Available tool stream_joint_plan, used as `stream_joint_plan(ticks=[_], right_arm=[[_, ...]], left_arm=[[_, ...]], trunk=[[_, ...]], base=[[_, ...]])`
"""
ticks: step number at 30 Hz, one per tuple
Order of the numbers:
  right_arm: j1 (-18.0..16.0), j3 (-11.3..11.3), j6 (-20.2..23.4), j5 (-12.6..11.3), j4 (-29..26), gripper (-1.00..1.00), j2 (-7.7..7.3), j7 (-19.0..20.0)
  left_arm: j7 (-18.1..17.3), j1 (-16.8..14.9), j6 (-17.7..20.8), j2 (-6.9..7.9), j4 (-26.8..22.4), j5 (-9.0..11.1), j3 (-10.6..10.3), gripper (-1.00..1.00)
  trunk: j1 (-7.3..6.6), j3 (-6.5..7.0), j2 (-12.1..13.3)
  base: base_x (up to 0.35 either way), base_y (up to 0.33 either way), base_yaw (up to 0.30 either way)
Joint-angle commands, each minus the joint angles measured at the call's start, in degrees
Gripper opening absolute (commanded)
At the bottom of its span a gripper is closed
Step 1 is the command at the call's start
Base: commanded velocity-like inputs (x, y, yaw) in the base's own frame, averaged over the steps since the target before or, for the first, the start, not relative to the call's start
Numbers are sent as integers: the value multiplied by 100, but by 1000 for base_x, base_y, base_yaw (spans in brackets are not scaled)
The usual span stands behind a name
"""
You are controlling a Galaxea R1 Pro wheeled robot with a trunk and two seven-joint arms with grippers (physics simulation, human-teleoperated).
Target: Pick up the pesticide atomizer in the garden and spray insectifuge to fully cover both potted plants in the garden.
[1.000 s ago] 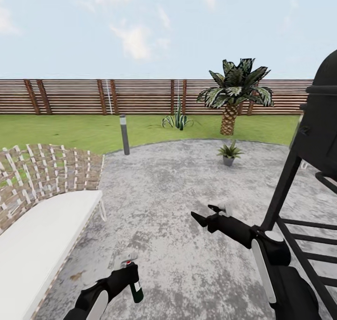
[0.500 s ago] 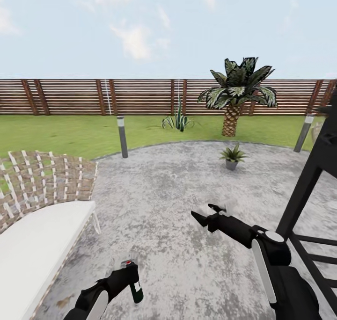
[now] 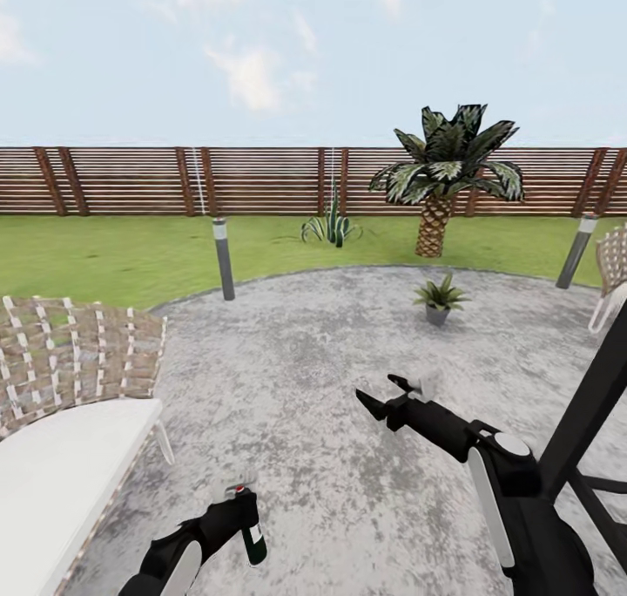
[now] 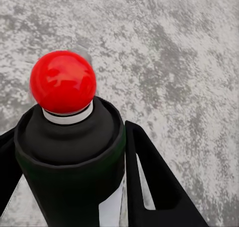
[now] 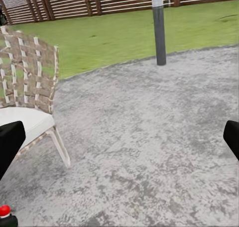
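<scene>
My left gripper [image 3: 244, 518] is shut on the pesticide atomizer [image 3: 252, 539], a small dark green bottle with a white label, held low over the gravelly patio [image 3: 305, 378]. In the left wrist view the atomizer's red tip [image 4: 62, 81] tops the dark bottle [image 4: 69, 157] between black fingers [image 4: 152, 184]. My right gripper [image 3: 374, 389] hangs open over the patio, fingertips [image 5: 10, 142] wide apart with nothing between them. One potted plant [image 3: 438, 298], a green rosette in a grey pot, stands far ahead on the patio's right side. No specks are visible on its leaves at this distance.
A woven chair [image 3: 78, 361] with a white cushion [image 3: 52, 483] is close on the left. A black frame [image 3: 592, 413] rises at the right. Grey bollard lamps [image 3: 223, 258] [image 3: 577, 249] edge the patio. A palm [image 3: 444, 178], a striped bush [image 3: 331, 221] and a fence [image 3: 131, 180] lie beyond.
The whole view has shifted as the camera moved: the chair slid left, the black frame and its dome slid off to the right, a second lamp appeared. Both arms keep their pose.
</scene>
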Motion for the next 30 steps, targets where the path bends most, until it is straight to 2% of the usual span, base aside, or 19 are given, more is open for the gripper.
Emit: stream_joint_plan(ticks=[1, 14, 22, 30], right_arm=[[-3, -11, 46, -12, -4, 100, 7, 29], [35, 64, 23, -18, -4, 100, 10, 25], [29, 57, 22, -13, -5, 100, 10, 26], [4, -2, 115, 0, -4, 100, 7, 11]], left_arm=[[0, -3, 23, 4, -6, 25, -5, -100], [0, -3, 23, 11, -2, 28, -5, -100], [0, -3, 23, 11, -1, 37, -4, -100], [14, -3, -90, 14, 83, 72, 5, -100]], trunk=[[2, -6, -2], [2, -6, -2], [2, 9, -2], [2, 13, -2]], base=[[339, 0, 0], [339, 0, -7], [339, 0, -225], [339, 0, -52]])
